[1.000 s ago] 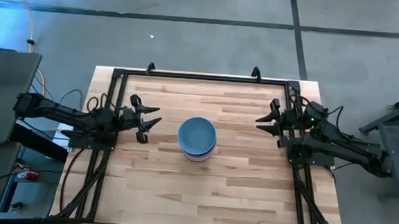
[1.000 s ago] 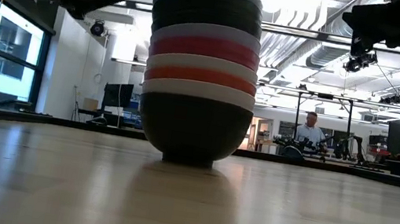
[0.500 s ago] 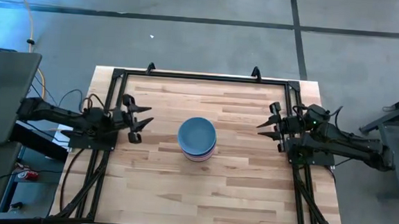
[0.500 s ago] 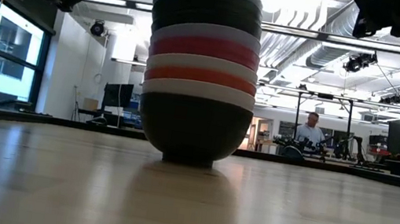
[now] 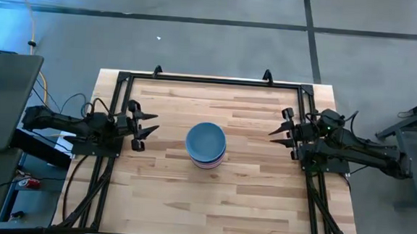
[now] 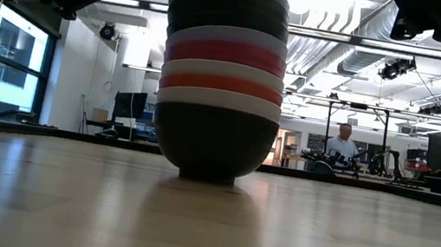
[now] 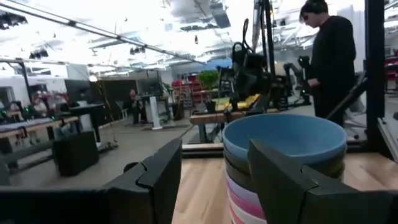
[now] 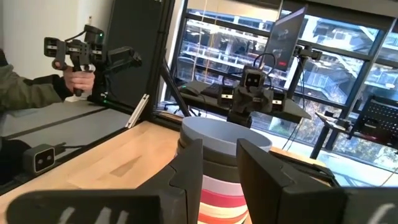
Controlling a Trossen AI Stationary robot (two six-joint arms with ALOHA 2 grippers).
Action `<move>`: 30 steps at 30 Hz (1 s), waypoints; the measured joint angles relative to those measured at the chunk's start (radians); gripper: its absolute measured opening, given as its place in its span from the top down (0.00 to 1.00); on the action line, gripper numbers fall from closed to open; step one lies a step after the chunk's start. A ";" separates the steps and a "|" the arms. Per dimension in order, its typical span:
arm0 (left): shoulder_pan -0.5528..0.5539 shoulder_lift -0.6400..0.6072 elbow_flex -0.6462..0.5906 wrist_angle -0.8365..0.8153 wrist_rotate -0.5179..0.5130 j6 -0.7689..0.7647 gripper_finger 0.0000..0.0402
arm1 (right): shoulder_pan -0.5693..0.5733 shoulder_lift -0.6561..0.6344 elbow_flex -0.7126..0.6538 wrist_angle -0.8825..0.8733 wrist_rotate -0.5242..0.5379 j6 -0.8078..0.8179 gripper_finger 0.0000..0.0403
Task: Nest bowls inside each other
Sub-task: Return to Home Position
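Wooden table [image 5: 211, 197] under me, the bowls [image 5: 206, 144] nested in one stack at its middle — blue bowl [image 7: 285, 135] on top. My left gripper [image 5: 150, 123] hangs left of the stack, fingers parted; my right gripper [image 5: 275, 131] right of it — parted too.

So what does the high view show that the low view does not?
Only the high view shows the round blue top bowl from inside, with the open left gripper and right gripper clear of it. Only the low view shows the coloured rims layered above the black bottom bowl, and a person behind. Both show one bowl stack on the wooden table.
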State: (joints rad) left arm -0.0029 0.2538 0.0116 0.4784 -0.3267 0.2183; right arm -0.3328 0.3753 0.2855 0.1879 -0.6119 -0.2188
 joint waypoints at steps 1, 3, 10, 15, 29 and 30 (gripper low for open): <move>0.000 -0.011 0.000 -0.014 0.002 -0.007 0.57 | -0.002 -0.006 0.000 -0.003 -0.001 0.000 0.77; -0.001 -0.036 0.000 -0.038 0.002 -0.014 0.57 | -0.008 -0.023 0.000 -0.010 -0.001 0.000 0.77; -0.015 -0.132 0.089 -0.286 -0.025 -0.025 0.57 | -0.021 -0.066 0.000 -0.043 -0.002 0.017 0.77; -0.040 -0.186 0.132 -0.403 -0.044 -0.032 0.57 | -0.021 -0.069 0.000 -0.065 -0.001 0.009 0.77; -0.112 -0.250 0.119 -0.540 -0.078 -0.075 0.57 | -0.021 -0.068 0.000 -0.091 0.005 -0.007 0.77; -0.117 -0.250 0.114 -0.524 -0.078 -0.065 0.57 | -0.021 -0.068 0.000 -0.091 0.006 -0.007 0.77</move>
State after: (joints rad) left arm -0.1202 0.0038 0.1257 -0.0456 -0.4049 0.1538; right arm -0.3534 0.3073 0.2855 0.0971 -0.6056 -0.2256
